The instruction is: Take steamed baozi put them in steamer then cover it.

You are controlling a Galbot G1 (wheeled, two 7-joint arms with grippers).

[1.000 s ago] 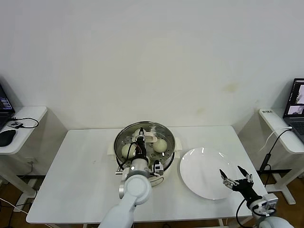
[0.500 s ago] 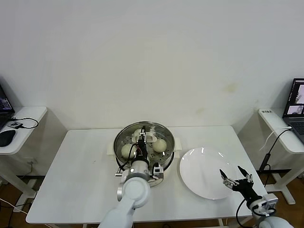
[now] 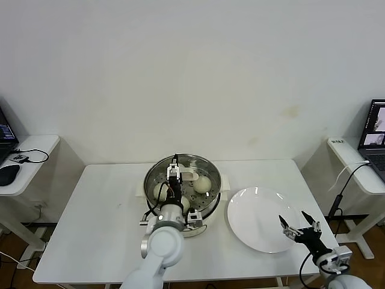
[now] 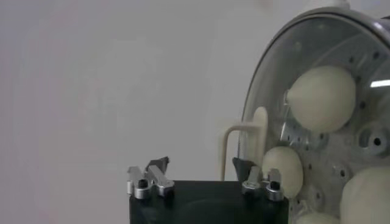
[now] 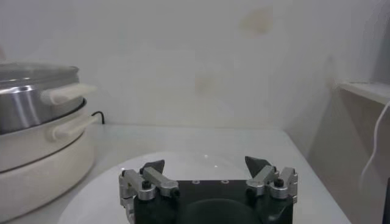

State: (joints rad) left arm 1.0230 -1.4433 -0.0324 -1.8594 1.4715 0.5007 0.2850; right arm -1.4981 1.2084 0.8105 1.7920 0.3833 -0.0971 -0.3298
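Observation:
The steamer (image 3: 207,203), a shiny steel pot on a cream-white base, stands mid-table with the glass cover (image 3: 194,164) lying on it. Steamed baozi (image 3: 203,184) show through the glass, and in the left wrist view too: one baozi (image 4: 322,97) and another (image 4: 283,171). My left gripper (image 3: 174,171) hovers over the cover, open, just off its cream handle (image 3: 190,176). In the left wrist view the gripper (image 4: 202,165) holds nothing and the handle (image 4: 259,125) stands just beyond one fingertip (image 4: 243,166). My right gripper (image 3: 298,227) rests open at the table's near right.
A flat white plate (image 3: 255,208) lies right of the steamer, with the right gripper (image 5: 206,164) over its near edge (image 5: 91,198). The steamer's side handles (image 5: 67,92) stick out toward the plate. Side desks with laptops stand at far left and right.
The left gripper has opened and let go of the cover's handle, then drawn slightly up and to the left. The cover stays on the steamer. The right arm has not moved.

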